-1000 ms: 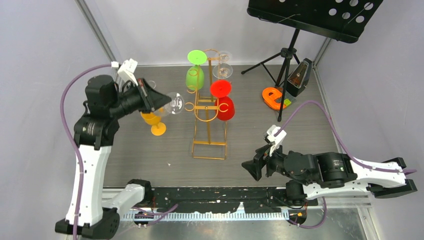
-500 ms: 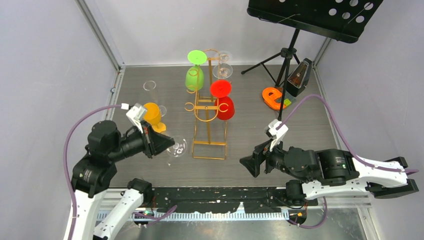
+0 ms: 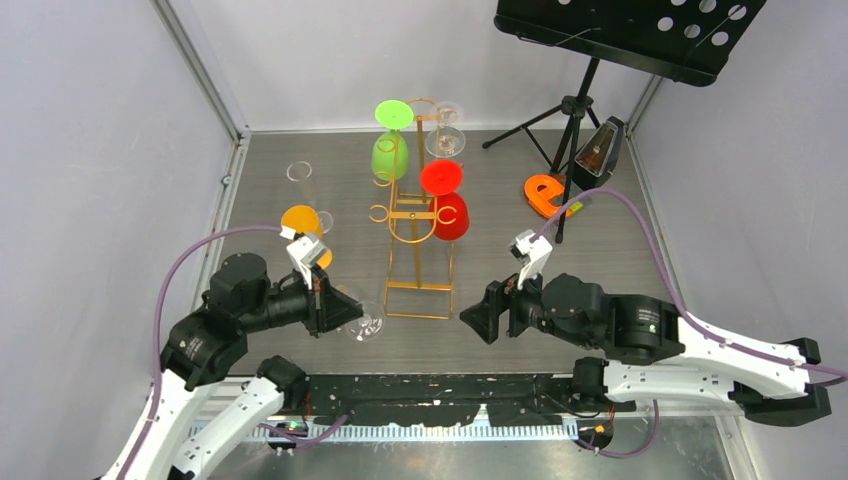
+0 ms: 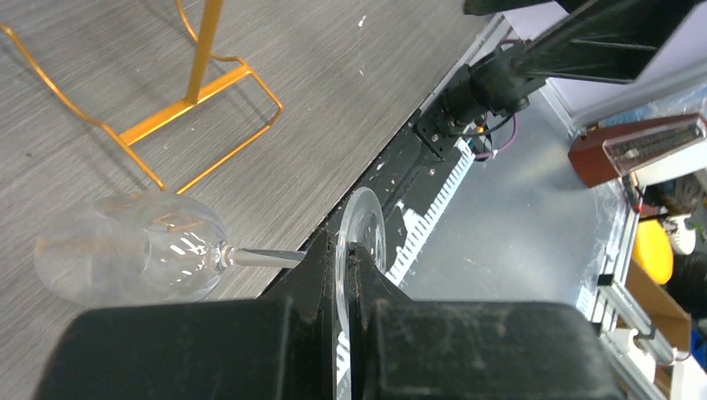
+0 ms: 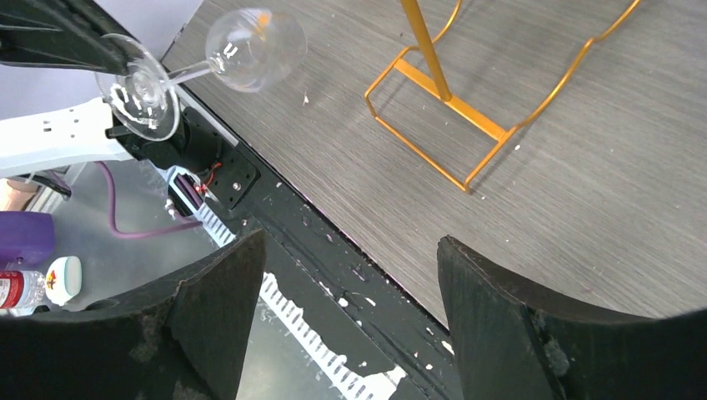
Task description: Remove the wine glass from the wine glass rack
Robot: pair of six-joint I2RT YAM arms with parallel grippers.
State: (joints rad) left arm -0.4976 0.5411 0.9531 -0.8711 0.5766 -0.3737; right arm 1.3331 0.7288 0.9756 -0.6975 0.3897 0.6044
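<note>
A clear wine glass (image 4: 133,248) is clamped by its foot in the left claw (image 4: 343,260) and held sideways near the wine glass rack (image 4: 208,83) base, against the grey table (image 4: 350,75).

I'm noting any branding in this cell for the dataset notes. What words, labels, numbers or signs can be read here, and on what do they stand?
No text can be read in any view.
Bottle off the table edge, right wrist view: red label, too blurred to read.
Metronome at the far right of the table: any markings are too small to read.

Robotics lab cell, plain grey walls (image 3: 90,120), aluminium corner post (image 3: 200,72), grey tabletop (image 3: 500,200)
</note>
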